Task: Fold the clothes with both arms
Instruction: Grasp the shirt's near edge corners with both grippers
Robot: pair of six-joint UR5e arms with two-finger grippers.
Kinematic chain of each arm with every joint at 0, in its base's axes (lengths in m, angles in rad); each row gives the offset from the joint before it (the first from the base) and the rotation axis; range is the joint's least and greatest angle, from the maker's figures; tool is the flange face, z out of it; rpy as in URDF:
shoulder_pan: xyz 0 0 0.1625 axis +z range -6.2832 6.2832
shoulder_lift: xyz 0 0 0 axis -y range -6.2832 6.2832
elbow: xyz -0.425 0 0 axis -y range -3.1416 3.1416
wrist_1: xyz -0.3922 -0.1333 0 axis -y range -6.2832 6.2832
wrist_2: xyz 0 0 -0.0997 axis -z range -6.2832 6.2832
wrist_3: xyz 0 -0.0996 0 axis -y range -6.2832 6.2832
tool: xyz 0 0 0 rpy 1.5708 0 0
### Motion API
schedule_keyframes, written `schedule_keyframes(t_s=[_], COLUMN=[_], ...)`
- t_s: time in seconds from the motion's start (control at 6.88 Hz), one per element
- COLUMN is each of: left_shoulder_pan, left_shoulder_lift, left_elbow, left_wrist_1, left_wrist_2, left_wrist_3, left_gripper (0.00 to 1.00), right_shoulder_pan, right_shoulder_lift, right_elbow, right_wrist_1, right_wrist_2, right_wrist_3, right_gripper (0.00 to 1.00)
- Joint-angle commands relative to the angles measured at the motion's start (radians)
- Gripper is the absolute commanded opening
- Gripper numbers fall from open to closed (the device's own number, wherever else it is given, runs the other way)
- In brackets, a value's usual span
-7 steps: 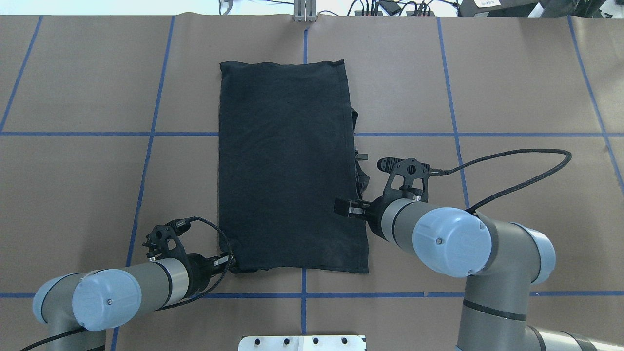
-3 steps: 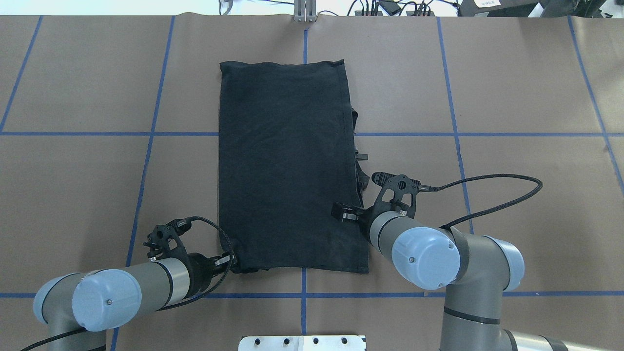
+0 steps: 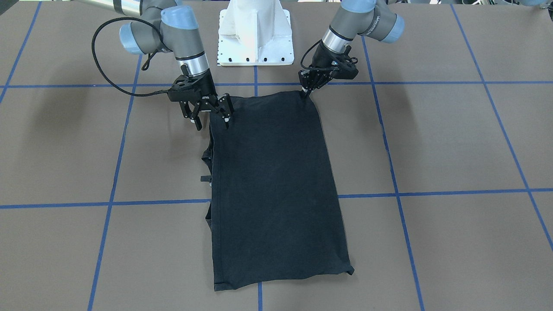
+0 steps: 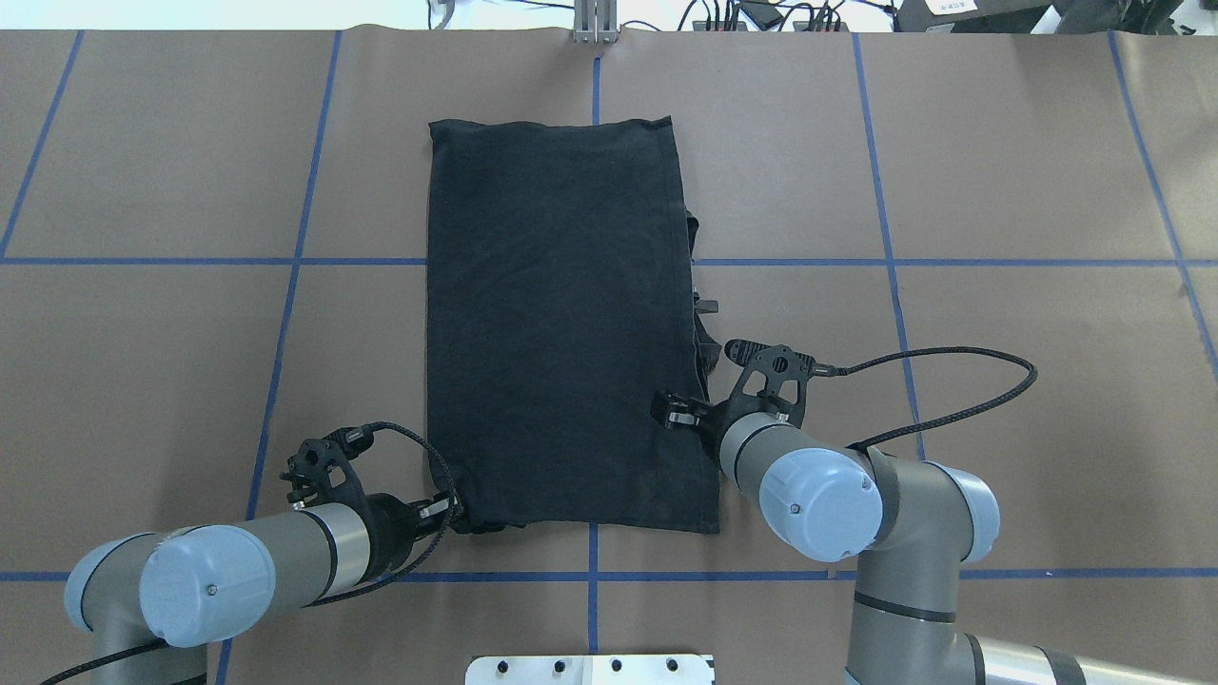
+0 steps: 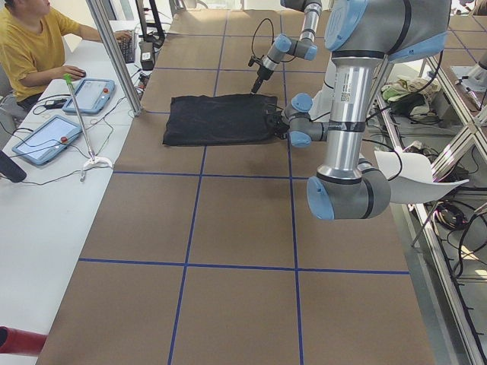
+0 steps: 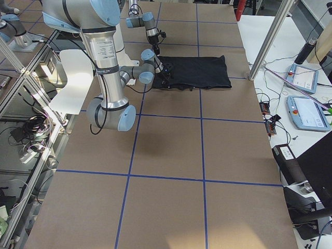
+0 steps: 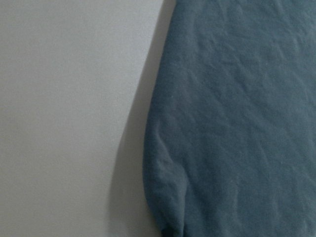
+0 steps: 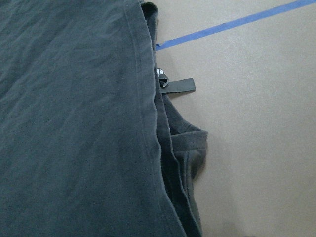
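Observation:
The black T-shirt (image 4: 561, 323) (image 3: 272, 181) lies flat on the brown table, folded into a long narrow rectangle, with a sleeve and a tag peeking out along its right edge (image 4: 702, 333). No graphic or logo shows. My left gripper (image 4: 451, 514) (image 3: 306, 93) is at the shirt's near left corner, shut on the bunched cloth there. My right gripper (image 4: 679, 419) (image 3: 212, 124) hovers open over the shirt's right edge close to the near right corner, with nothing between its fingers. The left wrist view shows only cloth (image 7: 237, 118) and table.
The white pedestal base (image 3: 255, 39) stands at the robot's side of the table. Blue tape lines (image 4: 285, 262) cross the brown surface. The right arm's black cable (image 4: 961, 366) loops out to the right. A person (image 5: 30, 46) sits at a side table with tablets.
The right arm has drawn its elbow in toward the base, and its open gripper has shifted slightly nearer the shirt's near right corner. The left arm and the shirt are unchanged.

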Motion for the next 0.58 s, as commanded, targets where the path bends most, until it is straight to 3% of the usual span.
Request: schedule_keyframes(t_s=[0.0, 0.44], left_shoulder_pan=[0.001, -0.001], left_shoulder_lift=[0.001, 0.002], left_elbow=[0.000, -0.003], left_wrist_1=[0.000, -0.003], left_wrist_2=[0.001, 0.001], left_wrist_3=[0.000, 0.000], left_gripper=[0.00, 0.00], right_shoulder_pan=[0.001, 0.009], right_shoulder_lift=[0.003, 0.061], right_elbow=[-0.015, -0.076], right_wrist_1=[0.003, 0.001], right_wrist_2=[-0.019, -0.022], right_wrist_3=[0.000, -0.002], right_gripper=[0.76, 0.64])
